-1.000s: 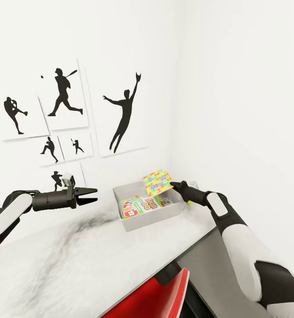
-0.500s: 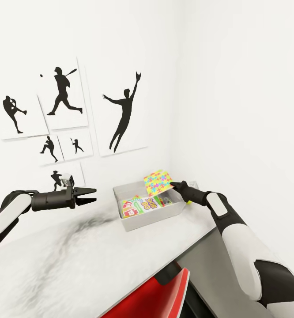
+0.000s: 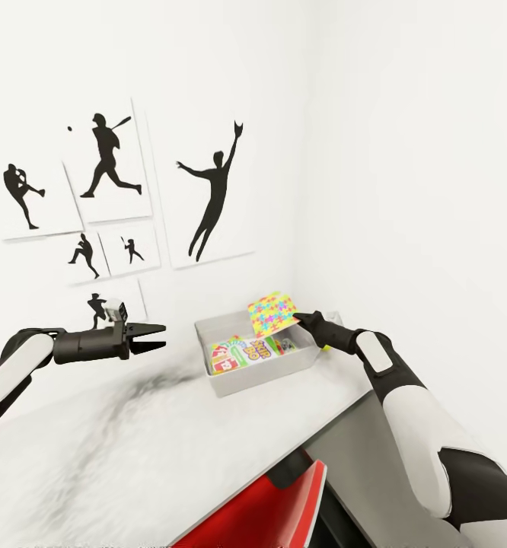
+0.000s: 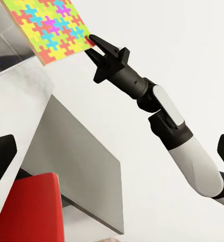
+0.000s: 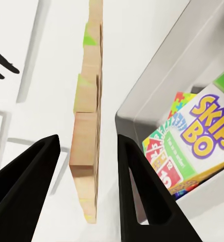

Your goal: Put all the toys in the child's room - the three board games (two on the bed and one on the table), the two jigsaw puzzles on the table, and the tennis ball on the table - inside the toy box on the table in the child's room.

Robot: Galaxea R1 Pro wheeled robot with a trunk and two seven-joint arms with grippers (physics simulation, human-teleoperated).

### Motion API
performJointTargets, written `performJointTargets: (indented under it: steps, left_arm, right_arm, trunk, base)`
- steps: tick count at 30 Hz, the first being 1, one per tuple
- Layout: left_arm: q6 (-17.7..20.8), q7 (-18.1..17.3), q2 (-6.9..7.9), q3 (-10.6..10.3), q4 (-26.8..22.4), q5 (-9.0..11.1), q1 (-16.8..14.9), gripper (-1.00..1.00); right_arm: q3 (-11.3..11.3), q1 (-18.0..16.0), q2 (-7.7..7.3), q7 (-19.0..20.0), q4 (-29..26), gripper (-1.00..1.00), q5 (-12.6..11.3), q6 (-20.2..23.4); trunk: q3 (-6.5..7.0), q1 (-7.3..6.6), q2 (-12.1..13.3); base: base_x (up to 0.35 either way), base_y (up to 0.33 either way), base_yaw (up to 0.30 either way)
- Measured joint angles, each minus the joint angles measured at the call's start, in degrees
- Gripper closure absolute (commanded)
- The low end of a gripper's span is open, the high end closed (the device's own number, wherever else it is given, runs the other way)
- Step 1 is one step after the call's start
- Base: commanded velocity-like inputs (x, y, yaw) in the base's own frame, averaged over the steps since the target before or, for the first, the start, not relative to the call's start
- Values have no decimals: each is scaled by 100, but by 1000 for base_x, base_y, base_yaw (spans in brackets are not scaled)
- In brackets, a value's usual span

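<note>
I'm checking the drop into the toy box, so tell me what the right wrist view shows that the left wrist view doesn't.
Right wrist view alone: the jigsaw puzzle edge-on between the right gripper's fingers, and the Skip-Bo board game lying inside the toy box.

Left wrist view alone: the puzzle's colourful face, the whole right arm reaching in, and the red chair under the table.

Shared: the right gripper shut on the puzzle beside the toy box.

Matt grey toy box (image 3: 257, 377); jigsaw puzzle (image 5: 88, 136) edge seemingly bare wood.
</note>
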Motion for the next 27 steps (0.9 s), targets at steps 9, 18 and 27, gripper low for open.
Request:
performJointTargets:
  steps: [9, 18, 27]
  left_arm:
    - [0, 1, 1, 0, 0, -5, 0, -100]
    - [0, 3, 0, 0, 0, -8, 0, -100]
    - [0, 1, 0, 0, 0, -10, 0, -100]
  right_arm:
    - [0, 0, 0, 0, 0, 100, -3, -6]
    - [0, 0, 1, 6, 0, 100, -3, -13]
    - [0, 0, 1, 31, 0, 100, -1, -15]
  trunk:
    - [78, -198, 362]
    - [156, -396, 725]
    - [71, -397, 726]
  base:
    - [0, 0, 0]
    - [0, 0, 0]
    - [0, 0, 0]
